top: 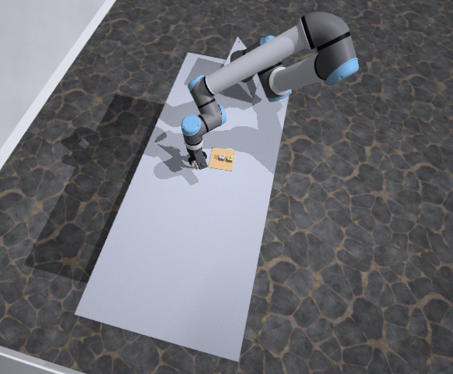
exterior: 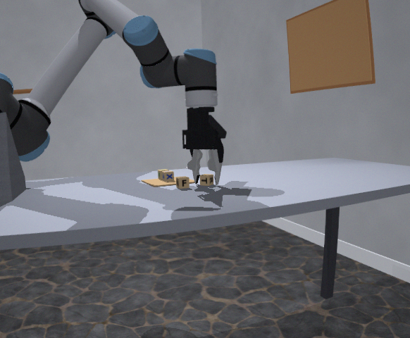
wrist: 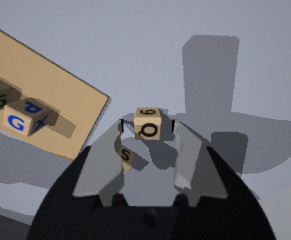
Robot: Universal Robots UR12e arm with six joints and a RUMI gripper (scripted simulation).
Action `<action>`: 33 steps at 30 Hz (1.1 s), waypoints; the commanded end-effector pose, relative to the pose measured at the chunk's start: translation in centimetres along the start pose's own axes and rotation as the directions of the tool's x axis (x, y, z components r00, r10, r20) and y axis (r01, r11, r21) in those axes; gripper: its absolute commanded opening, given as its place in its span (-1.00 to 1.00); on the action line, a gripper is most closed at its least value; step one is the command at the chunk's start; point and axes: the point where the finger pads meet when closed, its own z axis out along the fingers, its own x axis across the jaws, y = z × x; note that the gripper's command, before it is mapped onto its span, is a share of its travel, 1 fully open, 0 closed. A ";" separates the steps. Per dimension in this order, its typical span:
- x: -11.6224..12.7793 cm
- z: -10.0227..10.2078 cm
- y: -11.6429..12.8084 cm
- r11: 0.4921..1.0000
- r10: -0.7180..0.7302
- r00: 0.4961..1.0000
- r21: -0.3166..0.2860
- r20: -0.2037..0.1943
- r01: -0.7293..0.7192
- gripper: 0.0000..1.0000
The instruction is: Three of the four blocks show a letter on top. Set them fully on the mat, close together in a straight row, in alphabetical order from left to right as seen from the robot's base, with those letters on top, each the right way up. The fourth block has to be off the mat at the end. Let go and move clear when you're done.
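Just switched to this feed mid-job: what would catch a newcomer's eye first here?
The black two-jaw hand hangs low over the grey table, its open fingers straddling a small wooden letter block that sits just off the tan square mat. Two more wooden letter blocks sit side by side on that mat, and a fourth wooden block marked F stands on the table beside the mat.
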 end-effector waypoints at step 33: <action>0.1 -0.1 0.0 1.000 0.000 1.000 0.000 -0.001 0.000 -0.83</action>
